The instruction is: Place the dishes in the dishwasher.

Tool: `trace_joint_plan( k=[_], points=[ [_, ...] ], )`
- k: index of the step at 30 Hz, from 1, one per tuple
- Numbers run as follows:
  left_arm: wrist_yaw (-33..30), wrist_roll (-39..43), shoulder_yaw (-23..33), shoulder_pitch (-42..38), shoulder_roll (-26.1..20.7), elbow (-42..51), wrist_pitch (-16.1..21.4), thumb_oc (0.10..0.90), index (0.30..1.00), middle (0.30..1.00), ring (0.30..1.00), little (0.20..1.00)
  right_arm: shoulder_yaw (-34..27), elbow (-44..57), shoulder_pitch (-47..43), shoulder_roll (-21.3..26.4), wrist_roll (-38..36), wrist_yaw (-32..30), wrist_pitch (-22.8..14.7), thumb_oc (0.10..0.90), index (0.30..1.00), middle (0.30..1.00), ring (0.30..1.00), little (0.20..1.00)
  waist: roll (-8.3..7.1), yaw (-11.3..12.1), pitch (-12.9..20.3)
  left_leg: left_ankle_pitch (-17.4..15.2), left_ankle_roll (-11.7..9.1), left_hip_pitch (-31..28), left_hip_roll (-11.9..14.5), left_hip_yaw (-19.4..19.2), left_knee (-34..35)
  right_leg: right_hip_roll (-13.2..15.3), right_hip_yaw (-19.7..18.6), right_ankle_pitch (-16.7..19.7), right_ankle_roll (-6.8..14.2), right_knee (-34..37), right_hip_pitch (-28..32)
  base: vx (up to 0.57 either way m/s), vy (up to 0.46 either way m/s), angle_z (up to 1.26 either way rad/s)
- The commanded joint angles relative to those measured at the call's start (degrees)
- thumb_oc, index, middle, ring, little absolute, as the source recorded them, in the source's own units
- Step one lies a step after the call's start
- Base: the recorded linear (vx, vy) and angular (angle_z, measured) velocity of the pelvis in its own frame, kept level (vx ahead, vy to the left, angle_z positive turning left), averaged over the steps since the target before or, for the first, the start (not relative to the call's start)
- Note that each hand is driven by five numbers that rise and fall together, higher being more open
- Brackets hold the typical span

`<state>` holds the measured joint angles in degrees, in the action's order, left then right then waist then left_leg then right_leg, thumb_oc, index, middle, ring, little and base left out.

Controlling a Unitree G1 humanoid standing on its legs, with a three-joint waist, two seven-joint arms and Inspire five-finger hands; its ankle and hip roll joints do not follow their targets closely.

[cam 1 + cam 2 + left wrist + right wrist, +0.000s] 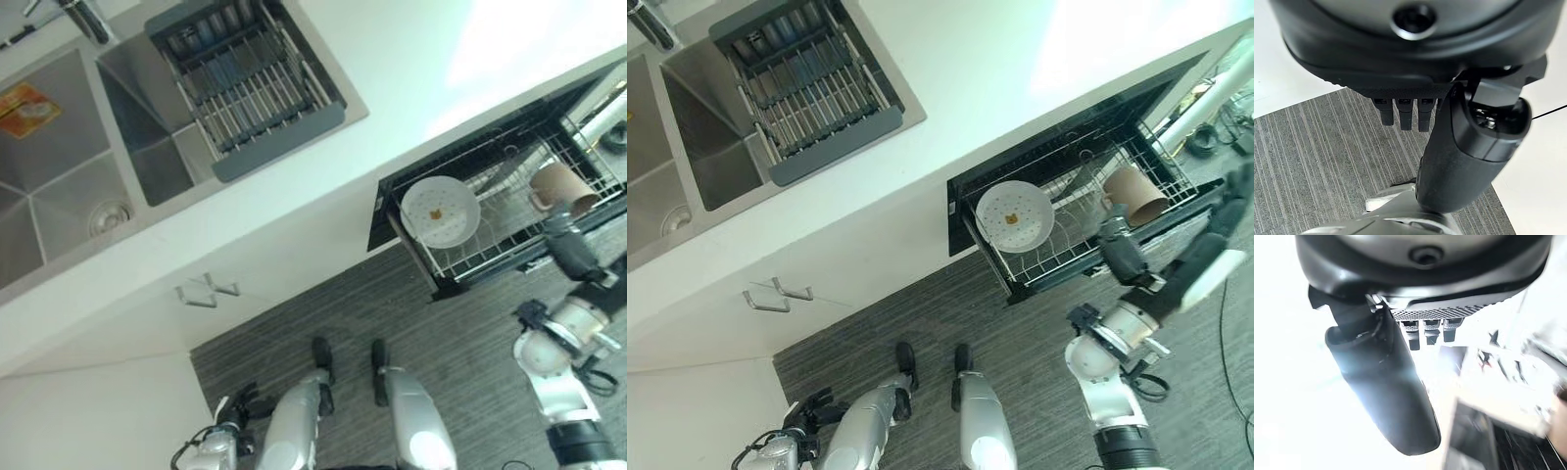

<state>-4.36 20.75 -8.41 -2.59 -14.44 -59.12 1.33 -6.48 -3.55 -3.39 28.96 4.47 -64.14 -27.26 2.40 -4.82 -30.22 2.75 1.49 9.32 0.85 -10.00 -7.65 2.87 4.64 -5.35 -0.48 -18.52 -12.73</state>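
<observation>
At far left of the head views, approx 10 o'clock, a steel sink [69, 147] is set into the white counter [392, 88], w/ an orange-and-white item [24, 106] lying in its left basin and a round drain [110, 215] lower down. Just right of that, at 11 o'clock, a dark-framed wire drainer rack [245, 83] sits across the sink's right basin. Below the counter edge, approx 8 o'clock, a white cabinet front carries a metal handle [206, 290].

Left hand [240, 406] hangs low at 7 o'clock over the grey striped floor [441, 333]; in its wrist view its fingers [1403, 115] are straight, thumb [1464, 156] relaxed, holding nothing.

Right of centre, at 2 to 3 o'clock, the dishwasher [387, 211] is open w/ its wire rack [490, 230] pulled out. A white plate [440, 211] w/ a small brown spot stands tilted in the rack's left part. A brown cup [562, 188] lies tipped in the rack's right part, well apart from the plate.

Right hand [571, 247] is at 3 o'clock, at the rack's front edge, just below the cup; can't tell if it touches it. Its wrist view shows fingers [1431, 332] straight, thumb [1383, 391] out, nothing held.
</observation>
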Motion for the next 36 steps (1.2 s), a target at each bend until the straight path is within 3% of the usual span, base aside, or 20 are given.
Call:
trace_joint_plan(
  k=[1, 4, 6, 7, 9, 11, 15, 17, 23, 28, 31, 32, 34, 36],
  points=[
    [0.31, -4.03, 0.26, 5.31, 0.17, -1.13, 1.1, 0.8, 0.9, 0.9, 0.9, 0.9, -6.25, 6.76, -1.24, 3.45, 10.43, -14.82, -3.94, 0.8, 0.9, 0.9, 0.9, 0.9, -0.98, -1.25, 6.09, -12.54, -0.88, 0.47, 1.45, 2.73, -9.53, 1.64, -1.0, -2.37, 3.93, 1.34, 1.66, 0.02, -0.041, -0.16],
    [1.11, -5.98, 1.68, 6.44, 0.04, -1.48, 0.56, 0.8, 0.9, 0.9, 0.9, 0.9, -12.85, 5.1, 3.86, 2.77, 6.8, -19.58, -2.71, 0.8, 0.9, 0.9, 0.9, 0.9, -1.31, -2.62, 7.38, -13.65, -0.72, -1.37, 1.35, 2.35, -9.53, 1.33, -1.6, -3.11, 4.01, 1.34, 2.98, 0.06, -0.041, -0.13],
    [1.47, -4.81, 1.75, 6.56, -0.37, -2.34, 0.14, 0.8, 0.9, 0.9, 0.9, 0.9, -16.21, 0.52, 5.57, 2.2, -1.22, -17.71, -2.75, 0.8, 0.9, 0.9, 0.9, 0.9, -1.23, -3.34, 8.28, -13.69, -0.74, -1.81, 1.47, 2.08, -9.53, 1.23, -1.9, -3.07, 3.95, 1.34, 3.23, 0.06, -0.008, -0.06],
    [1.85, -4.04, 1.75, 6.38, -0.63, -3.31, -0.16, 0.8, 0.9, 0.9, 0.9, 0.9, -18.6, -4.79, 6.31, 1.31, -7.59, -13.49, -2.97, 0.8, 0.9, 0.9, 0.9, 0.9, -1.06, -3.53, 8.84, -13.84, -0.92, -2.23, 1.75, 1.88, -9.53, 1.37, -1.58, -3.27, 3.95, 1.34, 3.77, 0.08, -0.009, -0.13],
    [2.46, -4.26, 1.19, 6.16, -1.0, -4.13, 0.12, 0.8, 0.9, 0.9, 0.9, 0.9, -20.18, -12.42, 7.25, 0.72, -13.48, -8.86, -3.89, 0.8, 0.9, 0.9, 0.9, 0.9, -0.68, -3.49, 9.04, -13.85, -0.87, -2.72, 2.29, 1.82, -9.53, 1.29, -0.85, -3.64, 3.55, 1.34, 4.92, 0.08, -0.008, -0.15],
    [2.54, -4.39, 0.27, 5.96, -1.06, -4.52, 0.82, 0.8, 0.9, 0.9, 0.9, 0.9, -20.66, -17.63, 7.99, 0.25, -17.18, -4.86, -5.04, 0.8, 0.9, 0.9, 0.9, 0.9, -0.21, -3.35, 8.69, -13.66, -0.77, -3.11, 2.9, 1.81, -9.53, 1.08, 0.37, -3.86, 2.88, 1.34, 6.16, 0.05, 0.001, -0.05],
    [2.32, -1.49, -0.99, 4.42, -1.31, -4.78, 1.08, 0.8, 0.9, 0.9, 0.9, 0.9, -18.76, -27.44, 7.5, -0.66, -23.18, 1.84, -3.11, 0.8, 0.9, 0.9, 0.9, 0.9, 0.21, -2.64, 6.79, -12.83, -0.41, -3.42, 3.15, 2.51, -9.53, 1.0, 2.19, -4.21, 1.3, 0.71, 7.07, -0.02, -0.013, 0.02],
    [3.11, -2.78, -1.68, 3.42, -1.76, -4.29, 2.27, 0.8, 0.9, 0.9, 0.9, 0.9, -16.86, -32.1, 5.6, -0.75, -27.84, 3.72, -4.89, 0.8, 0.9, 0.9, 0.9, 0.9, 0.04, -1.61, 5.44, -12.03, -0.18, -2.64, 2.79, 2.75, -9.53, 1.37, 3.0, -5.14, 0.36, -1.83, 5.68, -0.1, -0.077, 0.11],
    [0.93, 1.74, -2.94, 1.46, -2.82, -1.09, 1.81, 0.8, 0.9, 0.9, 0.9, 0.9, -10.32, -36.47, 0.7, 0.77, -24.2, 11.5, 1.08, 0.8, 0.9, 0.9, 0.9, 0.9, -0.36, 0.78, 1.62, -11.37, 0.74, 2.5, 1.04, 3.62, -13.28, 2.95, 3.71, -8.47, -1.08, -11.74, -0.55, -0.1, -0.016, 0.15],
    [-0.43, 4.02, -2.58, 1.17, -2.88, -0.36, 1.68, 0.8, 0.9, 0.9, 0.9, 0.9, -4.51, -38.19, -4.3, 1.45, -19.8, 11.66, 0.19, 0.8, 0.9, 0.9, 0.9, 0.9, -0.01, 2.89, 0.43, -11.07, 0.89, 8.74, 0.68, 4.48, -17.04, 3.07, 4.55, -10.13, -1.8, -17.46, -6.1, -0.01, -0.016, 0.29],
    [-0.29, 4.39, -2.4, 2.24, -3.75, 2.43, 2.3, 0.8, 0.9, 0.9, 0.9, 0.9, 0.6, -35.77, -9.07, 4.68, -14.43, 12.56, 1.5, 0.8, 0.9, 0.9, 0.9, 0.9, 0.76, 5.32, 0.43, -10.12, 1.14, 17.01, -0.45, 5.7, -19.69, 2.67, 4.84, -11.6, -2.22, -23.39, -14.25, 0.09, 0.053, 0.35],
    [0.02, 4.92, -2.53, 2.77, -4.22, 3.7, 2.12, 0.8, 0.9, 0.9, 0.9, 0.9, 1.59, -34.02, -10.08, 5.94, -11.58, 12.9, 1.48, 0.8, 0.9, 0.9, 0.9, 0.9, 0.76, 5.87, 0.43, -11.66, 0.81, 18.65, -1.2, 6.36, -21.37, 2.44, 4.1, -13.8, -1.95, -25.85, -15.62, 0.16, 0.057, 0.36],
    [0.39, 4.83, -2.32, 2.46, -4.74, 4.97, 1.7, 0.8, 0.9, 0.9, 0.9, 0.9, 2.33, -32.76, -11.68, 6.97, -10.39, 12.99, 1.72, 0.8, 0.9, 0.9, 0.9, 0.9, 1.21, 6.54, 0.43, -9.73, 1.15, 21.4, -1.13, 6.3, -21.19, 2.16, 4.73, -12.48, -2.46, -26.37, -18.28, 0.05, 0.039, 0.22],
    [0.75, 4.95, -2.65, 3.0, -5.15, 6.23, 1.21, 0.8, 0.9, 0.9, 0.9, 0.9, 3.34, -31.01, -12.93, 8.43, -9.71, 14.06, 1.87, 0.8, 0.9, 0.9, 0.9, 0.9, 1.14, 7.25, 0.43, -11.21, 0.87, 22.64, -1.87, 7.09, -22.45, 1.98, 4.08, -14.34, -1.98, -28.04, -19.16, 0.08, 0.035, 0.11]
  ],
)
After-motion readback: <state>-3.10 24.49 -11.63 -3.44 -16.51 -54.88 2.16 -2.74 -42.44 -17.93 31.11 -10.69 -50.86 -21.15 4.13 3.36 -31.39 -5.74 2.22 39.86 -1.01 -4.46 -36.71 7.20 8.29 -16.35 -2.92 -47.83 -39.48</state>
